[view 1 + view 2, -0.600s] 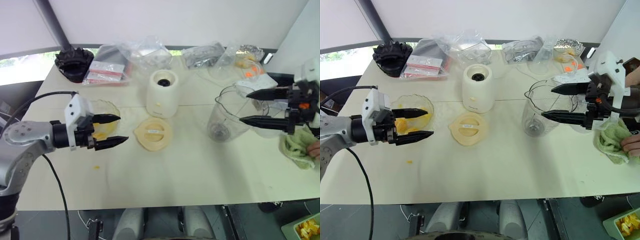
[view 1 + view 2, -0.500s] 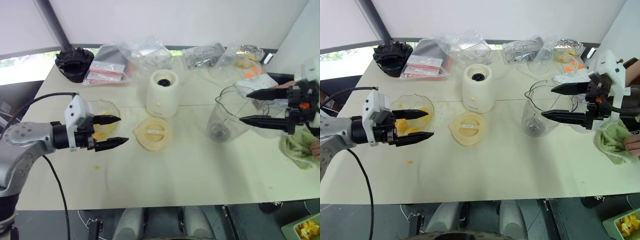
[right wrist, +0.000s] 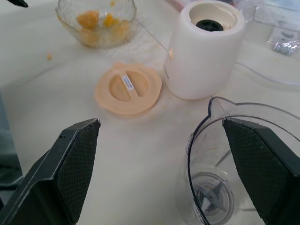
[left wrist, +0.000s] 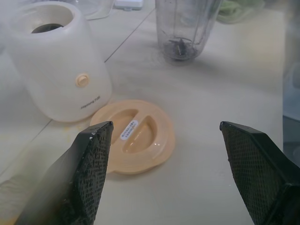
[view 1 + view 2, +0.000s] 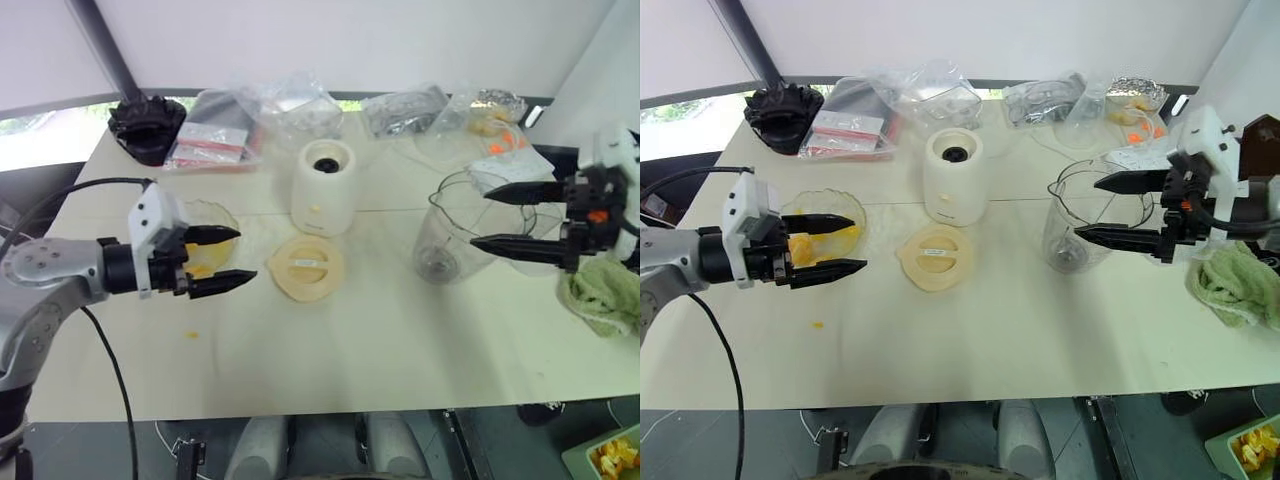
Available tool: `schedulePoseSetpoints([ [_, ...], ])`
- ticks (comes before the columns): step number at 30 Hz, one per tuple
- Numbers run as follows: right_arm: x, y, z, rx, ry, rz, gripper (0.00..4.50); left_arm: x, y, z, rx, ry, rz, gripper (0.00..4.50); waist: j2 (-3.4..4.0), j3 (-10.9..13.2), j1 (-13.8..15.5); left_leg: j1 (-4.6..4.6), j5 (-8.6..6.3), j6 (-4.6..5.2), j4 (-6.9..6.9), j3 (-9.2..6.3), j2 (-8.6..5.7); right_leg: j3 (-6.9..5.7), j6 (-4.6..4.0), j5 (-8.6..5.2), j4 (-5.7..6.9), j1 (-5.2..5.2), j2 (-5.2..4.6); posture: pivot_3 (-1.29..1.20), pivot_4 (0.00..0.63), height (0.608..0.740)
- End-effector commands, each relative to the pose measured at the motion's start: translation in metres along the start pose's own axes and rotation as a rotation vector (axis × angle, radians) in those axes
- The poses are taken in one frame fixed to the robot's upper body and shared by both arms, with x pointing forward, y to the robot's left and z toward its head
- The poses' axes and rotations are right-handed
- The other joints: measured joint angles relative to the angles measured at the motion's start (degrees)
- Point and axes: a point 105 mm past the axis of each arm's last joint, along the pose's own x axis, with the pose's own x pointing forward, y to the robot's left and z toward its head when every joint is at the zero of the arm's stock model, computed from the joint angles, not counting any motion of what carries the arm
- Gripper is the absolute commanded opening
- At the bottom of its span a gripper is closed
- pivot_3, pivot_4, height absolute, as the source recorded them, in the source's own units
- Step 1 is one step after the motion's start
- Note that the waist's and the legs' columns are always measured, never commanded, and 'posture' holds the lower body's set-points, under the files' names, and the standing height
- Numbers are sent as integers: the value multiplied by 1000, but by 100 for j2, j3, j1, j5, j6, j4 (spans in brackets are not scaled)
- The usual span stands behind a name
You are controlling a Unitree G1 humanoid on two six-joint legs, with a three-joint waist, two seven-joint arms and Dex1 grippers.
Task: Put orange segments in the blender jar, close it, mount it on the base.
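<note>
Fingers (image 5: 222, 260) apart, cream table (image 5: 400, 340), perhaps window

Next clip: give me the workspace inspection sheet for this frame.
Surface: cream table, one stray orange bit.
Job's things: orange segments in a glass dish; blender jar upright, no fruit inside; base bare; lid lying flat.
Clutter: plastic bags, green cloth, black object.
Grippers: left tool open over the dish; right tool open above the jar.
Cables: black cable.
Surroundings: window, white backdrop, floor, tray of orange pieces.
</note>
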Motion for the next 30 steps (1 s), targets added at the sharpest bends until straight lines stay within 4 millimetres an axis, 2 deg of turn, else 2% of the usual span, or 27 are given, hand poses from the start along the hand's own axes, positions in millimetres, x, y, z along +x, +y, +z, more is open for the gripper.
schedulePoseSetpoints([
  [1, 4, 5, 12, -58, -42, -2, 4367, -9, -1, 12, 49, -2, 27, 3787, 1, 0, 2, 0, 0, 0, 0, 0, 0, 0, 0, 0, 2, 0, 1, 0, 150, 740],
  [8, 11, 9, 18, -73, -65, 10, 4367, -11, 6, 13, 45, 2, 50, 3787, 0, 0, 10, 1, 0, 0, 3, 0, -1, 0, 0, 0, 3, 2, 1, 0, 150, 740],
  [14, 17, 13, 18, -67, -68, 44, 4367, -5, 16, 4, 49, -2, 129, 3787, 0, 0, 7, 1, 0, 0, 3, 0, -1, 0, 1, 1, 3, 2, 0, 0, 150, 740],
  [17, 22, 19, 21, -64, -79, 73, 4367, -7, 35, -6, 65, 39, 269, 3787, -1, -1, 11, 1, 0, 0, 4, -1, -1, 0, 2, 2, 5, 2, 1, 0, 150, 740],
  [19, 29, 21, 19, -57, -91, 84, 4367, -14, 61, -30, 62, 194, 427, 3787, -1, -1, 12, 2, 1, 0, 5, -1, -1, 0, 2, 2, 10, 2, 1, 0, 150, 740],
  [21, 36, 22, 14, -50, -94, 88, 4367, -25, 96, -47, -7, 277, 637, 3787, -1, -1, 11, 7, 1, 0, 7, -3, -4, 0, 2, 2, 18, 4, 7, 0, 150, 740],
  [24, 41, 24, 14, -53, -107, 85, 4367, -35, 126, -65, -136, 339, 866, 3787, -6, 1, 21, 6, 2, 0, 19, -10, -7, -4, 22, 13, 32, 6, 10, 0, 150, 740],
  [26, 42, 23, 18, -59, -117, 78, 4367, -37, 133, -77, -207, 394, 961, 3787, -7, 1, 34, 4, 2, 0, 23, -10, -8, -4, 27, 15, 33, 6, 3, 0, 150, 740],
  [30, 42, 25, 17, -50, -110, 96, 4367, -24, 129, -90, -304, 451, 963, 3787, -17, 6, 33, 0, 0, 1, 26, -12, -11, -3, 44, 24, 30, 5, -1, 0, 150, 740],
])
